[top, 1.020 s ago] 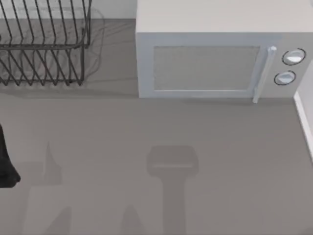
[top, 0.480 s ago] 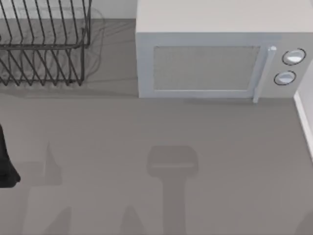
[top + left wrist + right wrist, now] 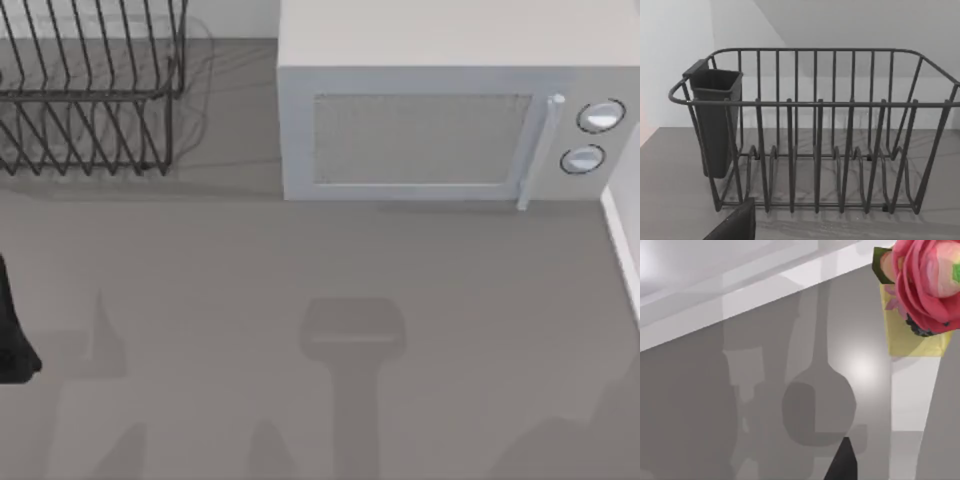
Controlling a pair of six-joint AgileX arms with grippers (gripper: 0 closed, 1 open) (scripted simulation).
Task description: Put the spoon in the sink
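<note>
So from above, the grey surface (image 3: 200, 260) has a wire dish rack (image 3: 90, 96) at the back left and a white microwave (image 3: 420, 140) just to its right, taking up most of the back edge. The microwave door is closed, with a handle (image 3: 540, 150) and two round knobs (image 3: 600, 116) on its right side. My left arm (image 3: 12, 330) is just a dark shape poking in at the left edge, well in front of the rack. A few soft shadows lie across the front half of the surface. The left wrist camera looks straight at the rack, which has a dark cutlery holder (image 3: 715, 125) hooked on one end. A dark corner of the left claw (image 3: 735, 227) sits low in that shot, and I honestly can't tell if it's apart or together. The right wrist camera looks down at grey surface with a pale ledge (image 3: 765, 290) running across it. A pink flower (image 3: 922, 280) in a yellow pot (image 3: 910, 342) sits off in one corner. A dark sliver of the right claw (image 3: 842, 462) is there too, same deal, can't tell its state. As for the spoon and the sink, I can't tell where either one is.
</note>
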